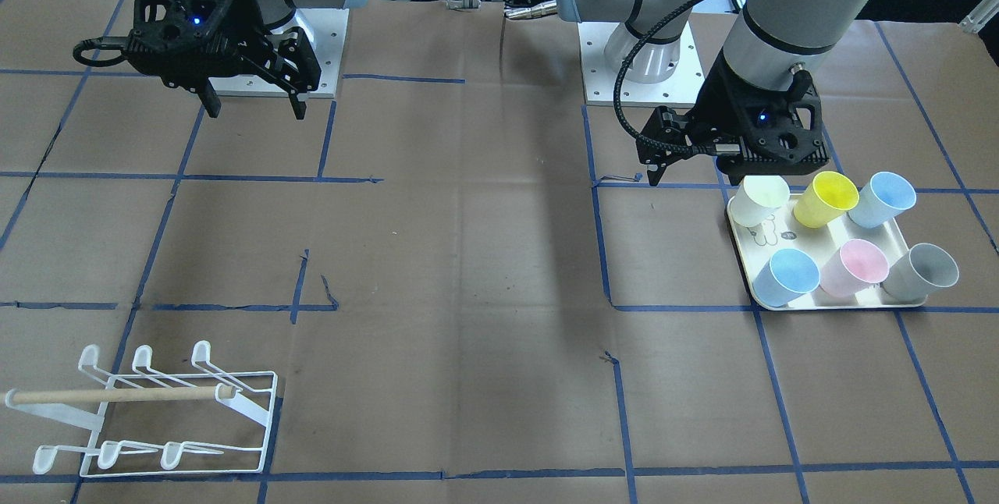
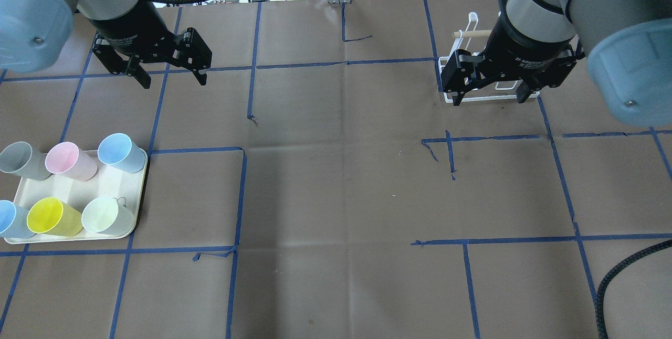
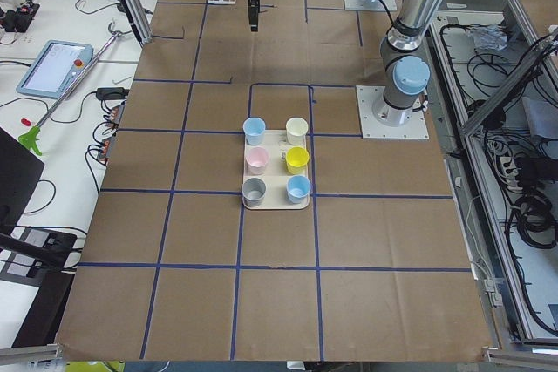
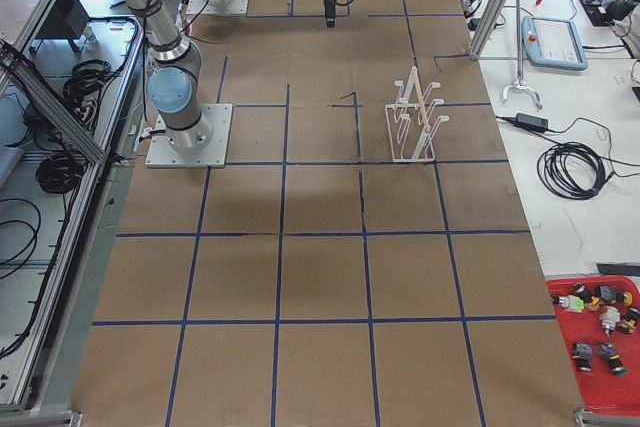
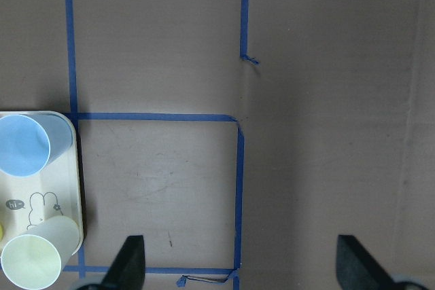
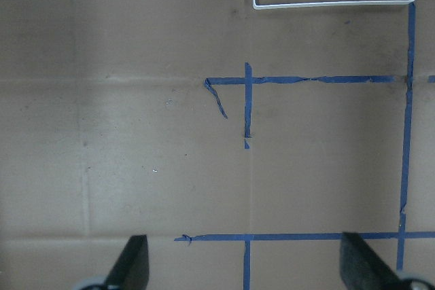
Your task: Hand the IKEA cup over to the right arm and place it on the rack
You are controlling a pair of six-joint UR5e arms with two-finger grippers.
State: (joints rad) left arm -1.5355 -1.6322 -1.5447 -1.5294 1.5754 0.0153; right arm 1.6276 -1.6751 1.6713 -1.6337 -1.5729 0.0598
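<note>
Left gripper (image 2: 173,79): I see its fingers spread wide with nothing between them. It hangs high over the brown paper-covered tabletop (image 2: 341,197). It is off to the side of the cream rectangular tray (image 2: 113,184), toward the table's middle. The left wrist view shows only the tray's edge at lower left, well apart from both fingers.

Right gripper (image 2: 490,98): fingers also spread wide and holding nothing. It hovers over bare tabletop near the white wire cup rack (image 1: 248,409). In the right wrist view the rack's base sits at the top edge, clear of the fingers.

All six plastic cups stand upright on the tray, mouths up, in two rows of three, on the robot's left side. One row has the grey cup (image 2: 21,160), pink cup (image 2: 68,160) and light blue cup (image 2: 121,152). The other row has a second light blue cup (image 2: 10,218), the yellow cup (image 2: 52,216) and the pale whitish-green cup (image 2: 107,215). Neither gripper touches a cup.

The rack stands upright on the tabletop on the robot's right side, well apart from the tray. Its light wooden dowel handle (image 1: 117,395) runs along the top and its prongs point up.
</note>
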